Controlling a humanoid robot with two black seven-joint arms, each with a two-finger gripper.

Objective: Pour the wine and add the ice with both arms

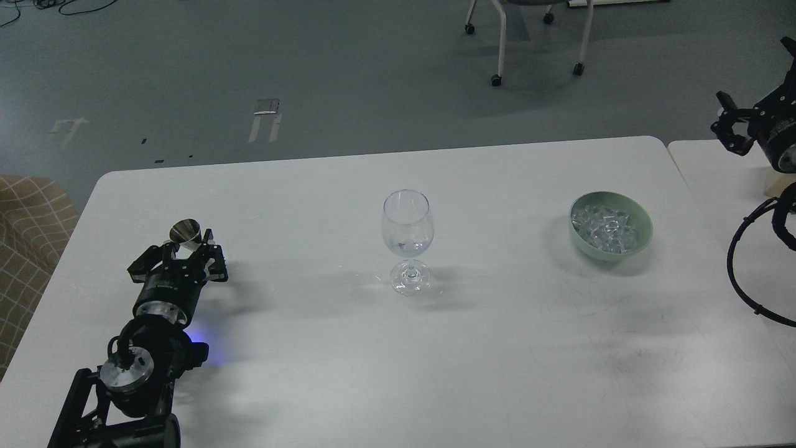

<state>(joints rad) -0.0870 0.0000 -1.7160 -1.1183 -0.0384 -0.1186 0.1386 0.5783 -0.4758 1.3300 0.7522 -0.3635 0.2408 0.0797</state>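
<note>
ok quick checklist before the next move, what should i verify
1. Clear stemmed wine glass upright at table centre: ok.
2. Glass empty, ready for pouring: ok.
3. Clear ice chunks heaped in the pale green bowl: ok.
4. Left end effector around a small shiny metal cup: grip cannot tell.
5. Right end effector far from bowl, off the white table: not ok.
6. Wine bottle in view: not ok.

The right arm (771, 134) is cut off by the right edge of the frame, so only part of its gripper (731, 127) shows, but its jaws stand wide open. At top centre a chair (528, 37) is cropped to its legs and wheels. The left gripper (180, 258) hides the lower part of a small metal cup (185, 231). At far left, a checked cushion (31, 249) runs out of view.
</note>
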